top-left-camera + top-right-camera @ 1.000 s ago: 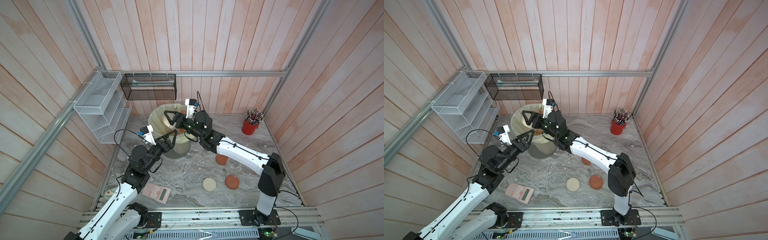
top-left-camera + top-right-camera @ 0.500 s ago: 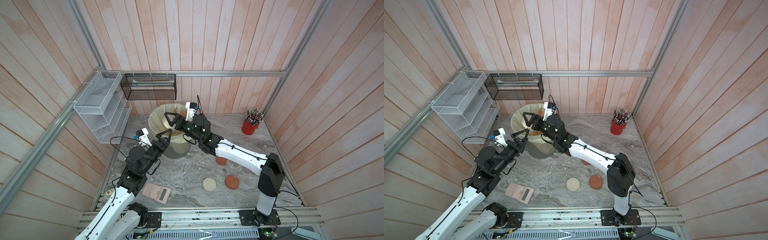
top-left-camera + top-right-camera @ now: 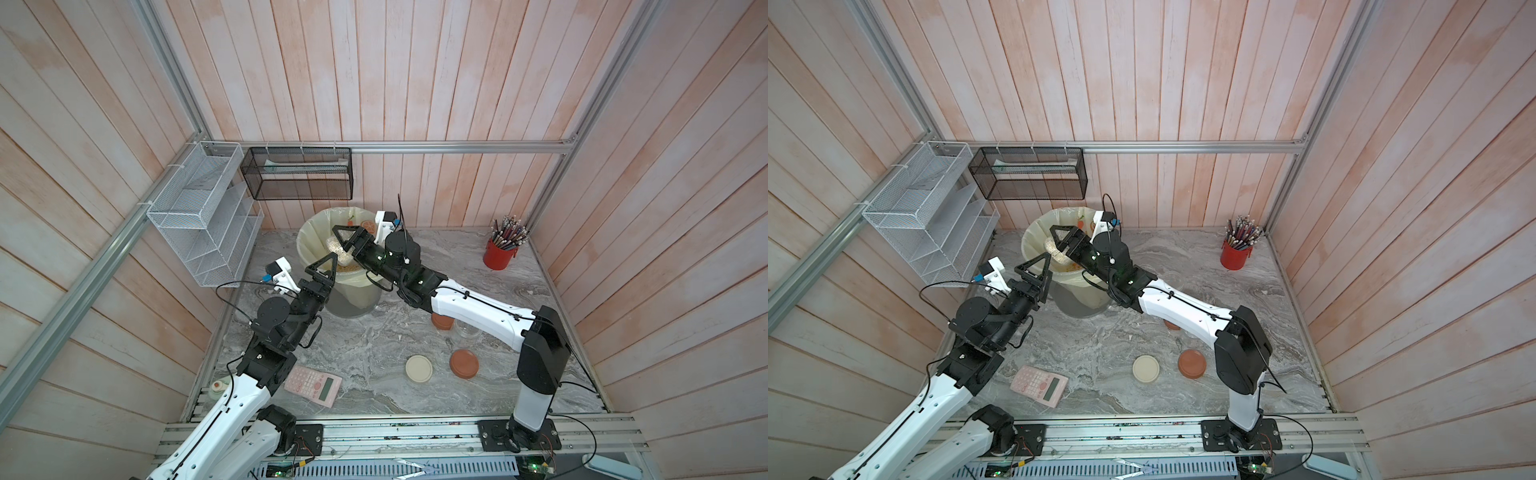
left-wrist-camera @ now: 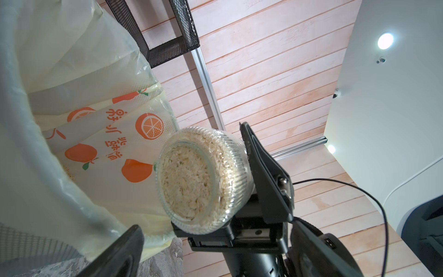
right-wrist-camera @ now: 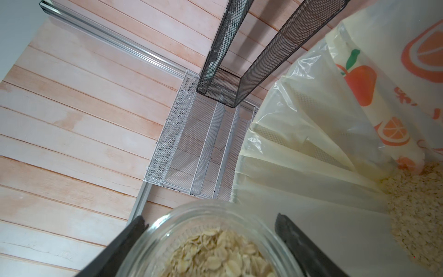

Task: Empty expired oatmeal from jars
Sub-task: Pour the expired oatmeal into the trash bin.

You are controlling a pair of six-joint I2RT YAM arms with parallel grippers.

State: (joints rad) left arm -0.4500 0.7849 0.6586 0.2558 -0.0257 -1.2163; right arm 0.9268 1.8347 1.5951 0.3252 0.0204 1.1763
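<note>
1. Right claw (image 3: 341, 248): clenched on the ribbed wall of an open jar (image 4: 203, 177); the jar is tilted well over above the bin (image 3: 353, 305); it looks full of oatmeal (image 4: 189, 182) up to the mouth.
2. Left claw (image 3: 324, 271): released and empty; its jaws stand spread with nothing between them; it hangs just beside the bin rim.
3. Change: over the last second my left arm has drawn back a little from the bin and from the right claw; the right claw has kept its place above the bin.
4. Meaning: I judge that this retreat clears the way for the pour; no flakes are leaving the mouth, so the pour itself is not yet under way.
5. Progress: dumped oatmeal (image 5: 417, 191) already lies in the liner (image 5: 311, 134); a clear jar (image 3: 466, 329) stands on the table (image 3: 374, 345), partly under my right arm; a cream lid (image 3: 419, 368) and an orange lid (image 3: 464, 363) lie loose nearby.
6. Next step, as advice: roll the right wrist until the mouth points down; keep the mouth inside the liner rim, since flakes scatter easily.
</note>
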